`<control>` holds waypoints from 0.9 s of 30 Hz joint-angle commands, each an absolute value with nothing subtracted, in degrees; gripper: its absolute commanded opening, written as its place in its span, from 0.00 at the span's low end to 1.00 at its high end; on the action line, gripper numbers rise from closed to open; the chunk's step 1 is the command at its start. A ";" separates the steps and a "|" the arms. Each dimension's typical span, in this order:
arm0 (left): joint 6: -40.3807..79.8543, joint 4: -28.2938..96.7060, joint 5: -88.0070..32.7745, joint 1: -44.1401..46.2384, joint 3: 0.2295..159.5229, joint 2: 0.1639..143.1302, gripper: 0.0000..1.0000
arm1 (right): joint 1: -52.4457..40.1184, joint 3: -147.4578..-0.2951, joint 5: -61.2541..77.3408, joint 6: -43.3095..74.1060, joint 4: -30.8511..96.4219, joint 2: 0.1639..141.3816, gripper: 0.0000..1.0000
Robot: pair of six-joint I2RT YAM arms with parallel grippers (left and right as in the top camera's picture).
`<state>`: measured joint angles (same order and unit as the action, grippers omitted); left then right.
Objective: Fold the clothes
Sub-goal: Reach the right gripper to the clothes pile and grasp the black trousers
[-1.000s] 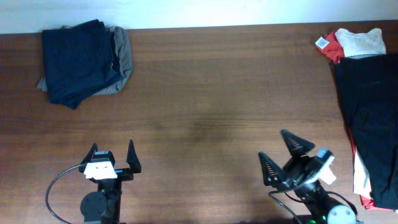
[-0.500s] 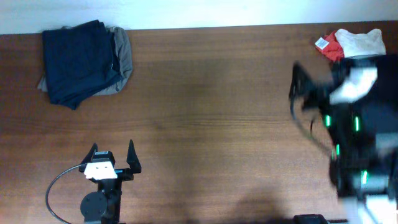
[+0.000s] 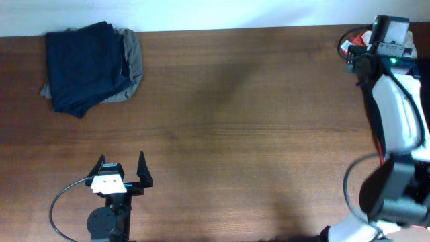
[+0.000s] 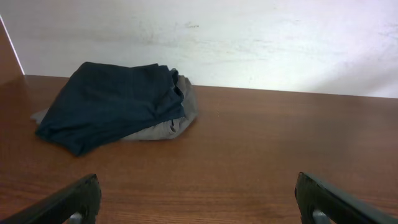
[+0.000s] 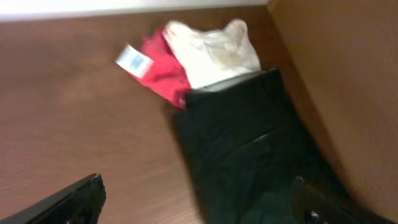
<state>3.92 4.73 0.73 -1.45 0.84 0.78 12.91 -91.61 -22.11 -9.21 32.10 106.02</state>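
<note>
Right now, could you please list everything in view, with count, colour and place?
table: one, brown wood, under everything
navy garment: one, dark blue, folded at far left, atop the grey garment
grey garment: one, grey, beneath the navy garment
red garment: one, red with white tag, far right corner
white garment: one, off-white, touching the red garment
black garment: one, black, along right edge, touching both
wall: one, white, behind the table
left tool: one, black, open, over bare table near front left
right tool: one, black, open, over the right-hand clothes
</note>
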 commanded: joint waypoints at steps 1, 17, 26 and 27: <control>3.01 4.78 1.10 -1.28 0.49 0.34 0.99 | 14.15 -92.82 -34.57 -20.67 29.04 115.04 0.98; 3.01 4.75 1.10 -1.28 0.49 0.34 0.99 | 16.27 -92.82 -45.04 -29.15 17.93 135.17 0.91; 3.01 4.78 1.10 -1.28 0.49 0.34 0.99 | 16.84 -93.97 -48.60 -22.96 17.93 135.02 0.10; 2.98 4.78 1.10 -1.28 0.49 0.34 0.99 | 16.84 -94.74 -50.30 -21.04 18.02 134.82 0.07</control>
<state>3.92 4.73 0.73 -1.45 0.84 0.80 16.21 -92.82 -44.97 -26.35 17.89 134.28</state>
